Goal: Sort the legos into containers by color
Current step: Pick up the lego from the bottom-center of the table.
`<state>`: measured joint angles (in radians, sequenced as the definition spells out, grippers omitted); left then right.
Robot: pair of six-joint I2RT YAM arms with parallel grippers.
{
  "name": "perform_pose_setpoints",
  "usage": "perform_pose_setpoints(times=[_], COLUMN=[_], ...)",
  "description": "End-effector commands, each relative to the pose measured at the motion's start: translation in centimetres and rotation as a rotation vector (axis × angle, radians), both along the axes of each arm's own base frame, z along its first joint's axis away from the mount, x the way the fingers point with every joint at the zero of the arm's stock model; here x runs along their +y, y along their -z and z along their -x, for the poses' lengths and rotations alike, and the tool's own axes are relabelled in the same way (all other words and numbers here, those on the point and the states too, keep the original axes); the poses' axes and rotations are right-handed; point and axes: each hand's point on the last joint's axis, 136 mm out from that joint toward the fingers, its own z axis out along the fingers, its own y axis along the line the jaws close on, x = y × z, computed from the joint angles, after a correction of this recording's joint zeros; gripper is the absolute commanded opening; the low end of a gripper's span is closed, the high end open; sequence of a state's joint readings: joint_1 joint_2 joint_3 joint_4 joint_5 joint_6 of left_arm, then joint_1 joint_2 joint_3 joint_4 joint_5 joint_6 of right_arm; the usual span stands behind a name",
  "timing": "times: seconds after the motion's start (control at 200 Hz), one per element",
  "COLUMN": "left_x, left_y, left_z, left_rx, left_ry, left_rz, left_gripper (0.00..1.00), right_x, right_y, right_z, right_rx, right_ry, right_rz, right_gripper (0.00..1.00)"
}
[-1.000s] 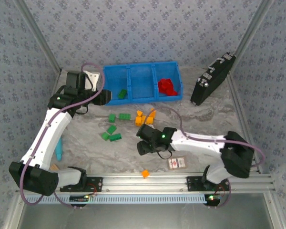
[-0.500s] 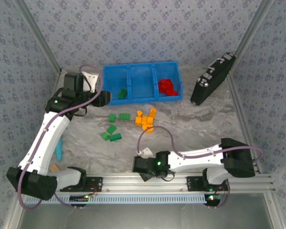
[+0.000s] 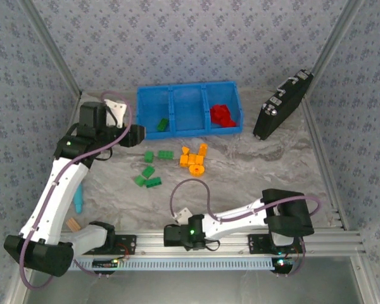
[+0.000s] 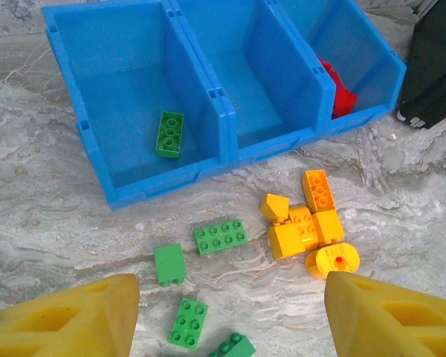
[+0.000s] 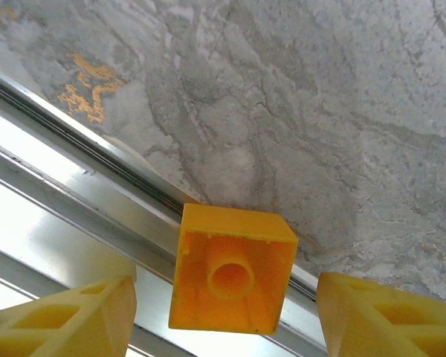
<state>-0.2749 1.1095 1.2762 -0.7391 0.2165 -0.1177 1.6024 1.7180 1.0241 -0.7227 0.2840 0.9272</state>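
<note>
Picking up a stray orange brick (image 5: 233, 279) looks to be the step in hand. It lies at the near edge of the table (image 5: 320, 111), hollow underside showing, against the metal rail (image 5: 52, 216). The right fingers (image 5: 67, 320) stand one on each side of it, parted wider than the brick, with a gap on both sides, so nothing is gripped yet.

The next move calls for closing squarely on its flat sides, lifting it off the rail and carrying it a short way to the other orange bricks in front of the blue tray (image 3: 189, 87). The middle compartment is empty, while a green brick (image 4: 169, 134) lies in the left one and red bricks (image 4: 340, 93) in the right.

The right arm (image 3: 237, 215) is folded low, its forearm along the near edge, pointing left. The left arm (image 3: 54, 190) reaches up the left side, wrist by the tray's left front corner. The left fingers (image 4: 67, 320) are parted and hold nothing, above loose green bricks (image 4: 220, 236) and an orange cluster (image 4: 305, 230).
</note>
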Motion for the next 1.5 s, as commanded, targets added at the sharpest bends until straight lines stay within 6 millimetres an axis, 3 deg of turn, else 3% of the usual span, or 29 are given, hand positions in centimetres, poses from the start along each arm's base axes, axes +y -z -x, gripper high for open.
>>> perform_pose_setpoints(times=[0.0, 0.115, 0.71, 0.94, 1.335, 1.495], left_x=[0.4, 0.4, 0.3, 0.4, 2.0, 2.9], left_y=[-0.4, -0.2, 1.0, 1.5, 3.3, 4.4], left_z=[0.5, 0.5, -0.3, -0.8, -1.8, -2.2], left_rx=[-0.006, -0.004, 0.012, 0.026, 0.061, 0.084], left_ry=[-0.006, -0.008, -0.012, -0.016, -0.055, -0.081], left_rz=[0.002, -0.001, -0.013, -0.024, -0.048, -0.038], left_gripper=[0.67, 0.68, 0.69, 0.69, 0.7, 0.71], right_x=[-0.8, -1.4, -0.3, -0.3, -0.7, -0.2], right_y=[-0.3, -0.2, 0.6, 0.5, -3.7, -7.0], right_z=[-0.5, -0.8, -2.8, -4.1, -11.8, -15.6], right_rx=[-0.043, -0.053, -0.034, -0.022, 0.002, 0.036], right_ry=[0.024, 0.041, 0.018, 0.007, 0.058, 0.084], right_rz=[0.045, 0.065, 0.07, 0.068, -0.095, -0.258], right_gripper=[0.62, 0.54, 0.37, 0.35, 0.32, 0.31])
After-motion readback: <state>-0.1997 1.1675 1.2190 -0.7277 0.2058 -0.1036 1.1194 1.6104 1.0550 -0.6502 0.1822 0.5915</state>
